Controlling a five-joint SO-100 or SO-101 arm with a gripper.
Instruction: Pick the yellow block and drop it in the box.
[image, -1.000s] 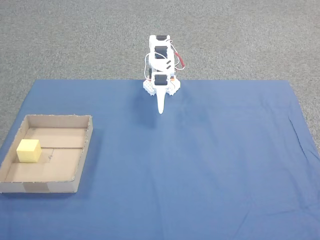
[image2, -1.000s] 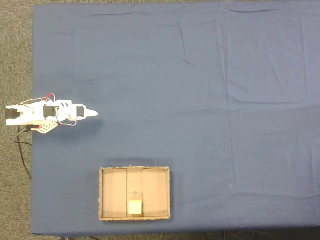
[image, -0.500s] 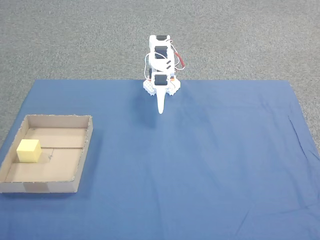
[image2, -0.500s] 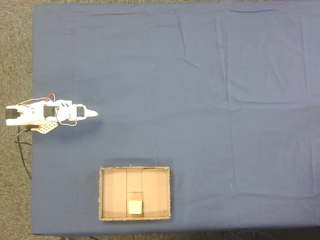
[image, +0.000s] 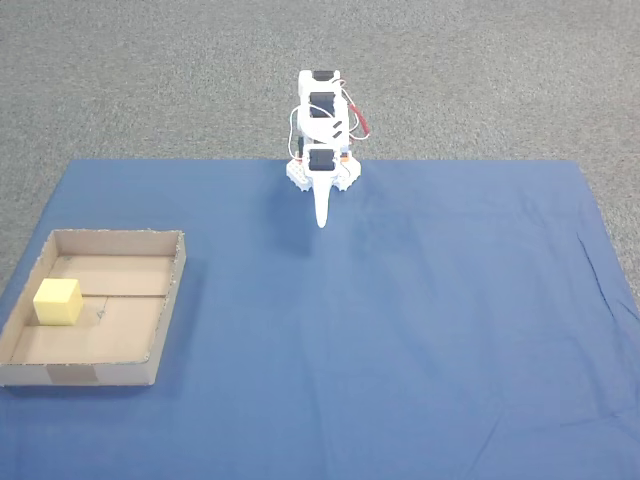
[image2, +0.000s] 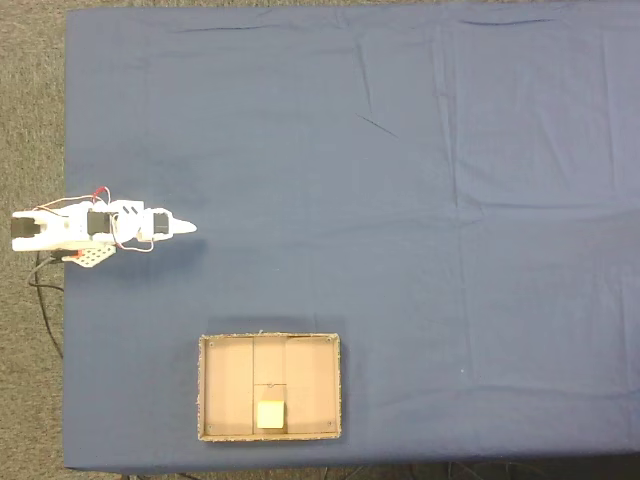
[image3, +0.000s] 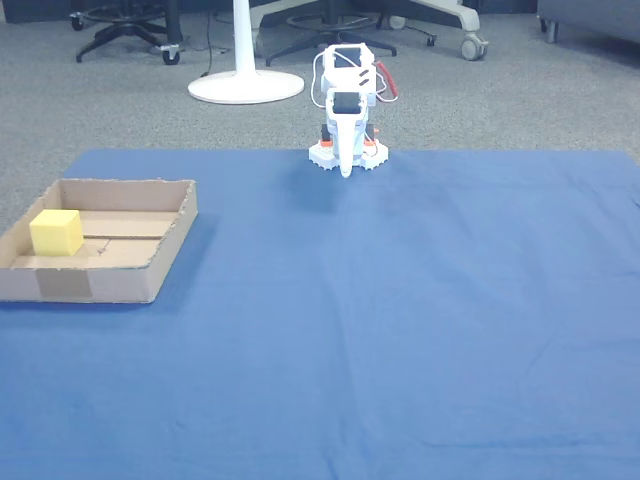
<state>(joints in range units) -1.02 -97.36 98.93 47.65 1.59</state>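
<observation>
The yellow block (image: 57, 302) (image2: 269, 415) (image3: 56, 232) rests on the floor of the box (image: 168, 296) (image2: 230, 385) (image3: 170, 235), close to one of its walls. The white arm is folded up at the far edge of the blue cloth. Its gripper (image: 322, 218) (image2: 188, 228) (image3: 346, 170) is shut, its fingers closed to a point with nothing between them. It hangs just above the cloth in front of the arm's base, far from the box and the block.
A blue cloth (image: 400, 320) covers the work area on grey carpet. Cables (image2: 45, 300) trail from the arm's base. In the other view a white stand base (image3: 245, 85) and office chair wheels (image3: 465, 45) stand behind the arm.
</observation>
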